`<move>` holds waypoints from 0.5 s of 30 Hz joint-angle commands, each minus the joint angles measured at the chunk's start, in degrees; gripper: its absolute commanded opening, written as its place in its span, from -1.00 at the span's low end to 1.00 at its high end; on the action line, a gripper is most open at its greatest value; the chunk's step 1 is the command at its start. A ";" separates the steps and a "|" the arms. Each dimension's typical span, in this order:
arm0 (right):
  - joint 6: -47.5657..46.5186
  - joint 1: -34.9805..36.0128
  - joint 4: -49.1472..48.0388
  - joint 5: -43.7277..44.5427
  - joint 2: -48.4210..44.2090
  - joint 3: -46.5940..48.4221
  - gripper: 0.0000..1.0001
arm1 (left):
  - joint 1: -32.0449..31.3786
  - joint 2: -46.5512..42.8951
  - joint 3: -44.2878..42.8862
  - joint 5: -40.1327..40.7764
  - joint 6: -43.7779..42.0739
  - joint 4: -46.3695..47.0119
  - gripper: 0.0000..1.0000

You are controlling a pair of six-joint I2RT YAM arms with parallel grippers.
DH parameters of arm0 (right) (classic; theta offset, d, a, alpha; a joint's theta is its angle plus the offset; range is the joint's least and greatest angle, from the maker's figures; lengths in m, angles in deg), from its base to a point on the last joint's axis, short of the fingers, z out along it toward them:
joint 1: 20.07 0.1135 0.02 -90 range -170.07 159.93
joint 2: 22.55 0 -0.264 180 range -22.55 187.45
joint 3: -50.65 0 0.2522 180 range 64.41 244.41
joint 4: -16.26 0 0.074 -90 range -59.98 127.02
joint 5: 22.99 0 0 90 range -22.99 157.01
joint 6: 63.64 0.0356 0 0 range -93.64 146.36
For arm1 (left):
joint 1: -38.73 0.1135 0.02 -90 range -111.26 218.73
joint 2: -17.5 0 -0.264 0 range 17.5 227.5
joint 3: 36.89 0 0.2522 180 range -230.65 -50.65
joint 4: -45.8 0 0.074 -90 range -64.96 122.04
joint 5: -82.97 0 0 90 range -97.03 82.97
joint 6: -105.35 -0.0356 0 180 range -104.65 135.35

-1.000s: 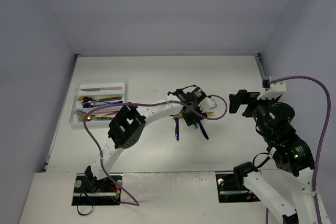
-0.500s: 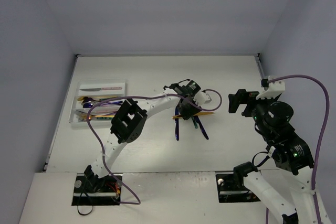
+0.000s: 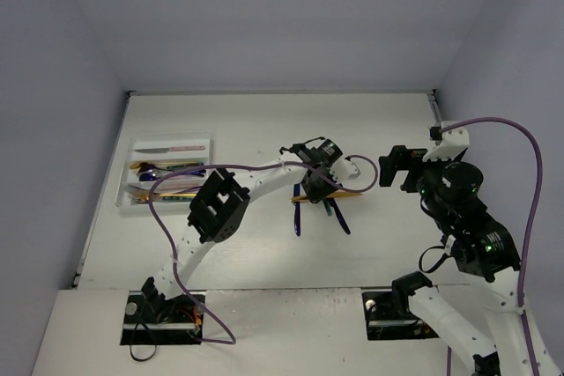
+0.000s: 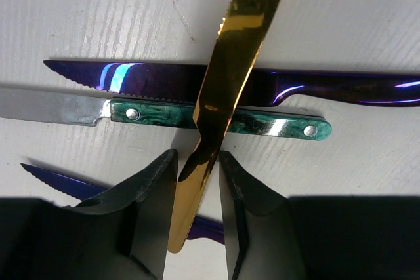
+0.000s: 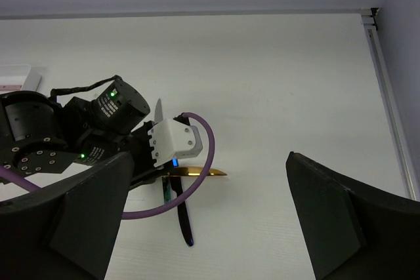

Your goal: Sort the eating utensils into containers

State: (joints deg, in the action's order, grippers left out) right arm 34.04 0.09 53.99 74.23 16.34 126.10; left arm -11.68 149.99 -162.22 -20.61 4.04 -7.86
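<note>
My left gripper [image 4: 198, 162] is down on the table, its fingers closed on the handle of a gold knife [image 4: 230, 63]. The gold knife lies across a teal-handled knife [image 4: 262, 122] and a purple-blue knife [image 4: 164, 80]; another blue knife [image 4: 59, 178] lies beside them. In the top view this pile [image 3: 328, 204] is mid-table under the left gripper [image 3: 315, 184]. The white cutlery tray [image 3: 132, 140] at the far left holds several utensils [image 3: 172, 169]. My right gripper [image 5: 210, 181] is open, empty and held above the table to the right of the pile [image 3: 401, 167].
A dark blue knife [image 3: 297, 217] lies just left of the pile. The left arm's wrist and purple cable [image 5: 197, 162] cover part of the pile in the right wrist view. Walls enclose the table at the back and on both sides.
The left gripper has shifted slightly over the pile and settled round the gold knife's handle. The right arm has edged a little left and up.
</note>
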 commanded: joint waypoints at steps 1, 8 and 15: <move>0.49 -0.39 -2.97 -0.19 0.04 0.36 1.00 | -0.65 0.14 0.30 1.54 0.24 -1.77 -0.58; -0.04 -0.39 -3.06 -0.10 -0.37 0.86 1.00 | -0.71 -2.83 0.48 3.47 0.56 -1.59 -1.00; -0.30 -0.39 -2.97 0.25 -0.66 3.16 1.00 | 0.48 -10.03 1.79 4.62 3.63 -1.33 -1.00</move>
State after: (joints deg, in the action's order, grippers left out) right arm 34.17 0.09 54.18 74.22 15.49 126.17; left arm -12.23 148.68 -160.61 -17.32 4.76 -8.23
